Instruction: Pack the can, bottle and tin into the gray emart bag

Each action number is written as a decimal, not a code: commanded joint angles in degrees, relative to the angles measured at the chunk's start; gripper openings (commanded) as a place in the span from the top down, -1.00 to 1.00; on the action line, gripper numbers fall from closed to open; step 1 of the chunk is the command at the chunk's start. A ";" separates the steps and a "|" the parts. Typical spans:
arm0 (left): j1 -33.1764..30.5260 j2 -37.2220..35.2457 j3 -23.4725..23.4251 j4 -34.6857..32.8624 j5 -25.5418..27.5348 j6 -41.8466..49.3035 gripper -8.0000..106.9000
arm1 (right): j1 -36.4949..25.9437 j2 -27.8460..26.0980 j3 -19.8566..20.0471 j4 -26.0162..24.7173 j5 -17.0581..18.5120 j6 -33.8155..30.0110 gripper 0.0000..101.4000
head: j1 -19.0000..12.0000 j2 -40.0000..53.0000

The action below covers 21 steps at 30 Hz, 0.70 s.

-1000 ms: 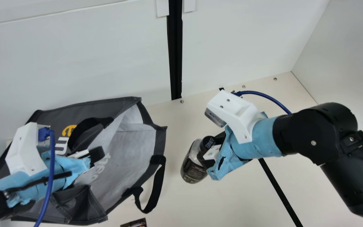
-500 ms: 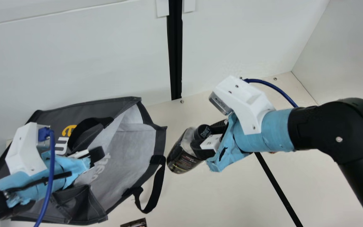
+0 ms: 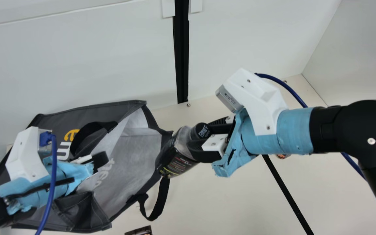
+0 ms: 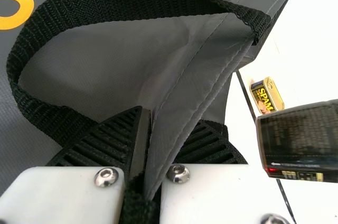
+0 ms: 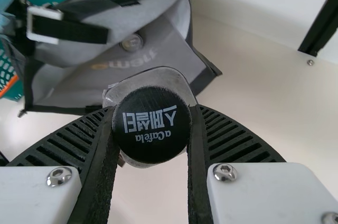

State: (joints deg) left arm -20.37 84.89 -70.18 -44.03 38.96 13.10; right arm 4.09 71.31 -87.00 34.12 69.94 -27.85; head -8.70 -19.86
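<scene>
Black-capped bottle (image 3: pixel 179 160) tilts in the right gripper (image 3: pixel 202 134) by the gray bag (image 3: pixel 93 112).

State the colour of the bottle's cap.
The cap is black with white lettering, clearest in the right wrist view.

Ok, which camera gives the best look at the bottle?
The main view: it shows the bottle side-on, cap to base, in the right gripper. The right wrist view looks at its black cap end-on, pale shoulders behind. The left wrist view shows its dark body, cut off by the edge.
</scene>
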 commanded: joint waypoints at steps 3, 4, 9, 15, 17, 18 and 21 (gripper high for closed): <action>0.00 0.00 0.00 0.00 0.00 0.00 0.68 | -0.10 0.30 -0.08 2.49 -0.28 -0.88 1.00 | -1.30 -0.14; 0.00 0.00 0.00 0.00 0.00 0.00 0.68 | 0.03 0.36 0.13 3.02 -0.61 -1.06 1.00 | -1.30 -0.14; 0.00 0.00 0.00 0.00 0.00 0.00 0.68 | 1.31 0.66 1.64 5.24 -2.87 -1.76 1.00 | -1.30 -0.14; 0.00 0.00 0.00 0.00 0.00 0.00 0.68 | 3.32 1.17 4.00 7.31 -6.38 -3.13 1.00 | -1.30 -0.14; 0.00 0.00 0.00 0.00 0.00 0.00 0.68 | 4.06 1.43 4.77 7.83 -7.62 -3.89 1.00 | -1.30 -0.14; 0.00 0.00 0.00 0.00 0.00 0.00 0.68 | 4.40 1.57 5.16 8.06 -8.27 -4.30 1.00 | -1.30 -0.14; 0.00 0.00 0.00 0.00 0.00 0.00 0.68 | 5.40 2.04 6.26 8.85 -10.17 -5.66 1.00 | -1.30 -0.14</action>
State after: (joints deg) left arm -20.37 84.89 -70.18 -44.03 38.96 13.10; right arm 9.21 73.25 -80.99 42.84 60.63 -33.02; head -8.70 -19.95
